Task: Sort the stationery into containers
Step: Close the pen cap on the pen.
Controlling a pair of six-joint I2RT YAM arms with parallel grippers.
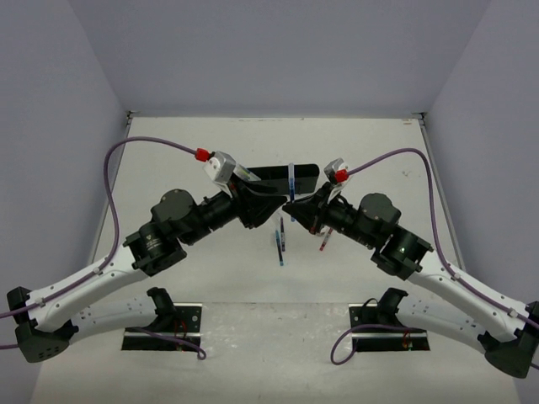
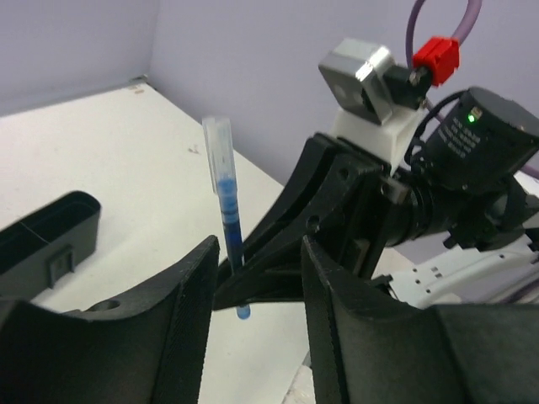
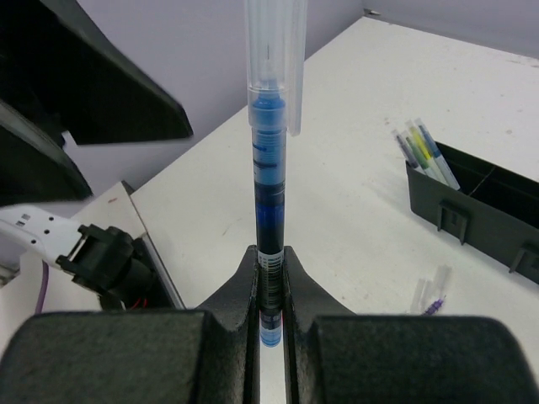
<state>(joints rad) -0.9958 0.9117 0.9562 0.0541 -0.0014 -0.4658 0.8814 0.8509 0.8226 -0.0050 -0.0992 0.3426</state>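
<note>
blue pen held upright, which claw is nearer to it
Right. The right claw is shut on the blue pen at its lower end, holding it upright. The left claw stands open close by, gripping nothing.

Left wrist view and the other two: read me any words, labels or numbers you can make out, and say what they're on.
Nothing is legible.
White print on the motor housing, beside a green light: too blurred to read.
Fine print low on the blue pen: too small to read.
White label on the left arm's joint: too small to read.
</note>
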